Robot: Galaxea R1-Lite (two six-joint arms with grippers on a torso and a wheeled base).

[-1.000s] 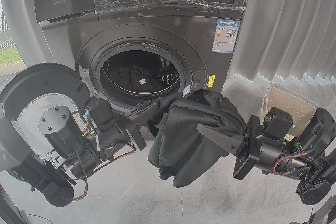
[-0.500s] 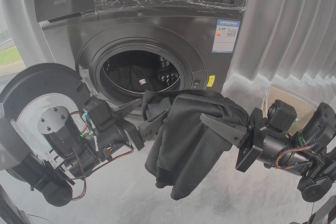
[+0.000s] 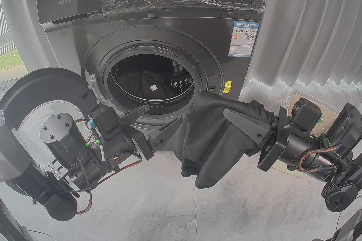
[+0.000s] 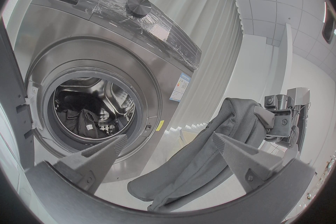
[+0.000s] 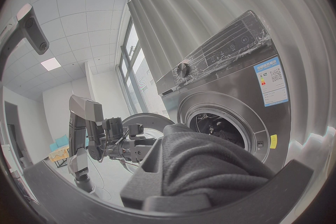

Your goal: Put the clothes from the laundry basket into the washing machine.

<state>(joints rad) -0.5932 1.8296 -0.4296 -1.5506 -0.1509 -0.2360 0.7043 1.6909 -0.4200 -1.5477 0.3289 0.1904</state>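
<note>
One dark garment (image 3: pixel 211 136) hangs clamped in the right gripper (image 3: pixel 233 123), just off the lower right rim of the washing machine's (image 3: pixel 151 27) round opening, not yet inside. Some dark clothes (image 3: pixel 145 85) already lie in the ribbed steel drum (image 4: pixel 105 91). The left gripper (image 3: pixel 164 113) sits at the opening's lower rim, fingers apart and empty. The cloth is a soft, matte mesh knit, drooping in heavy folds. The pale plastic laundry basket (image 3: pixel 328 110) stands behind the right arm; what remains in it I cannot tell.
</note>
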